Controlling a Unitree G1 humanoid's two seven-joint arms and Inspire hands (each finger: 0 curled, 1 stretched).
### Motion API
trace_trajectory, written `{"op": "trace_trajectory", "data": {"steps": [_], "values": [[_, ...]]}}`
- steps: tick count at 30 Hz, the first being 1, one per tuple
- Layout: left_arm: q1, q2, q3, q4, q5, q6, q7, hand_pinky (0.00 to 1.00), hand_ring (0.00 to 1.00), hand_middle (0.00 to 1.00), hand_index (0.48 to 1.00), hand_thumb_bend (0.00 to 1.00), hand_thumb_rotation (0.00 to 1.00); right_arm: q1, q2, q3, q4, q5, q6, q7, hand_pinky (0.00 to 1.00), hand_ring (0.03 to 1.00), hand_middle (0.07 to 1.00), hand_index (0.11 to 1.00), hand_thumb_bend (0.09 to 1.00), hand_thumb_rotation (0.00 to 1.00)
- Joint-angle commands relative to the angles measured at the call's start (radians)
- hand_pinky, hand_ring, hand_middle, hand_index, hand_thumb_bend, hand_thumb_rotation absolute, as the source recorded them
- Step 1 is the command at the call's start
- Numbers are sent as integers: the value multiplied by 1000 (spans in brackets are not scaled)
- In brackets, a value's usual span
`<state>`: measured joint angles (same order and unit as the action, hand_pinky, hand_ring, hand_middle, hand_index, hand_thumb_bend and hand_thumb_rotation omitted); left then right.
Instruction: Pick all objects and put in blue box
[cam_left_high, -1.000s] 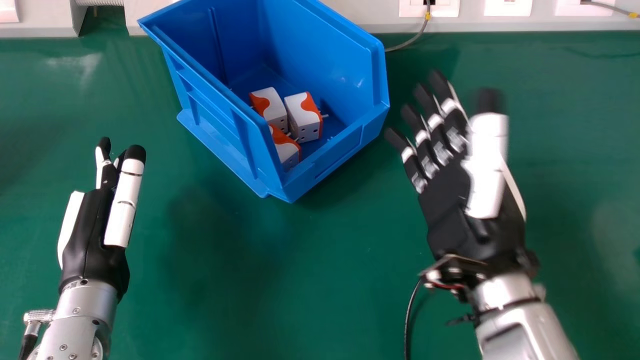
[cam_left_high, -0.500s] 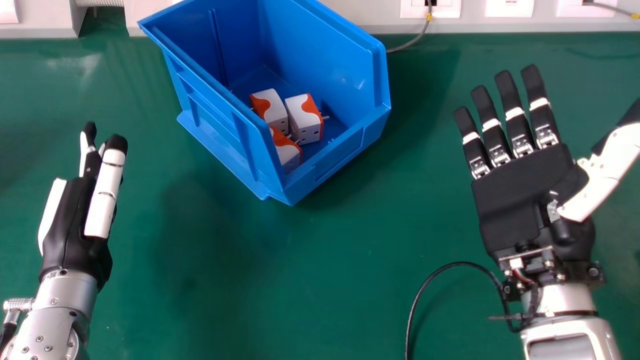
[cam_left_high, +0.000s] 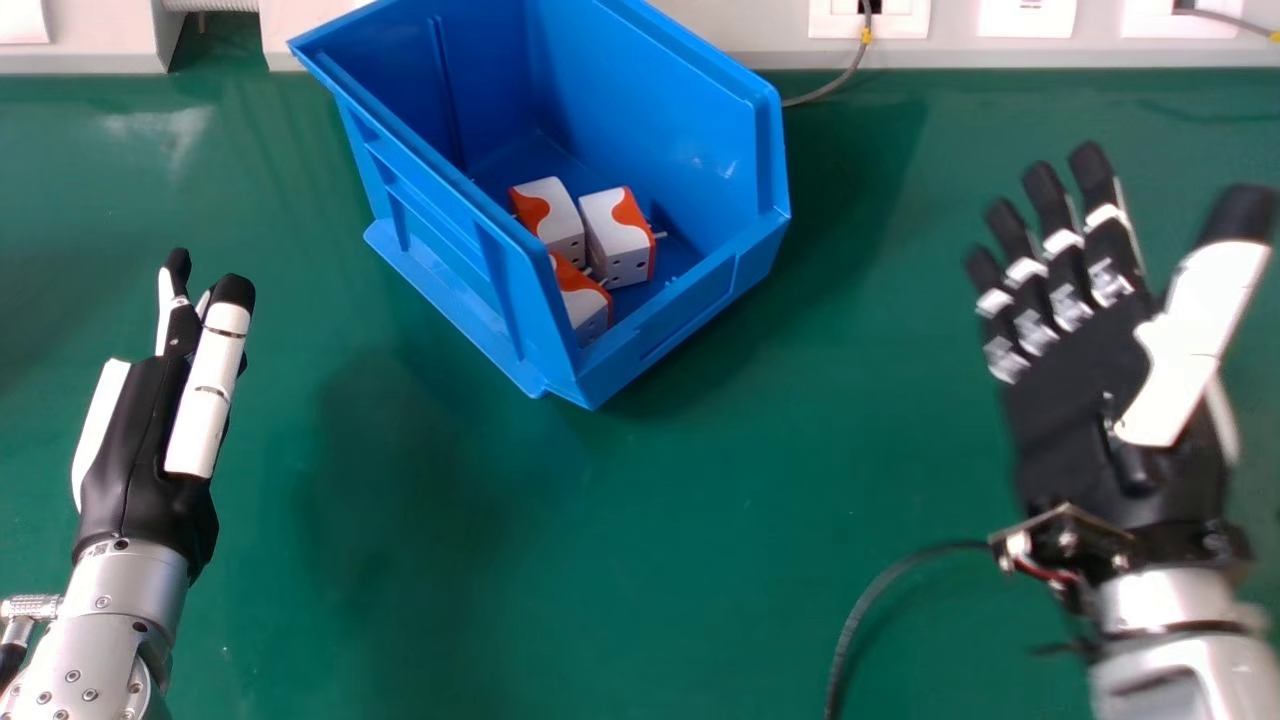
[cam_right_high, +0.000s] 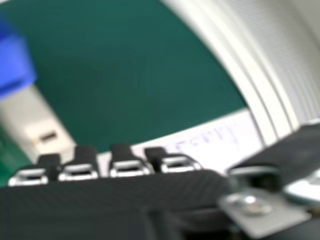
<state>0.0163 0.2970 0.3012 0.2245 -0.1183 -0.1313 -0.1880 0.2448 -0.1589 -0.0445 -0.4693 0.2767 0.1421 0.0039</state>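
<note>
And there they sit, three white-and-orange blocks (cam_left_high: 615, 235) inside the blue box (cam_left_high: 685, 315), squarely between left robot hand (cam_left_high: 150, 450) and right robot hand (cam_left_high: 1080, 400), both open and empty!

The head view's top edge crops the blue box (cam_left_high: 692, 300).
</note>
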Motion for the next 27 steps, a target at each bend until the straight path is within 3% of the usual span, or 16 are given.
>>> {"op": "trace_trajectory", "data": {"steps": [1, 4, 7, 13, 18, 23, 27], "values": [[-14, 17, 3, 4, 1, -40, -6, 970, 990, 976, 982, 460, 940, 3, -81, -1, 1, -148, -28, 7, 1000, 1000, 1000, 1000, 565, 1000], [-10, 21, 4, 16, -1, -57, -15, 958, 983, 971, 975, 460, 925, 12, -151, 7, 45, -305, -52, 17, 982, 1000, 1000, 1000, 549, 1000], [-5, 27, 8, 21, -5, -69, -24, 951, 980, 968, 972, 460, 915, 9, -183, 10, 109, -396, -100, 24, 968, 1000, 1000, 1000, 543, 1000], [-1, 31, 16, 57, -6, -116, -31, 928, 967, 960, 959, 456, 876, 1, -131, 4, 246, -413, -227, 0, 978, 1000, 1000, 1000, 577, 1000], [5, 26, 11, 76, -6, -164, -32, 916, 962, 957, 953, 462, 861, 2, -105, 2, 266, -441, -267, -15, 981, 1000, 1000, 1000, 580, 1000], [26, 28, 10, 86, -8, -211, -41, 899, 953, 951, 945, 490, 843, 22, -96, -1, 267, -472, -287, -22, 980, 1000, 1000, 1000, 579, 1000], [56, 29, 8, 73, 4, -234, -34, 891, 949, 947, 941, 500, 833, 45, -94, -2, 276, -483, -317, -17, 965, 1000, 1000, 1000, 585, 1000]]}}
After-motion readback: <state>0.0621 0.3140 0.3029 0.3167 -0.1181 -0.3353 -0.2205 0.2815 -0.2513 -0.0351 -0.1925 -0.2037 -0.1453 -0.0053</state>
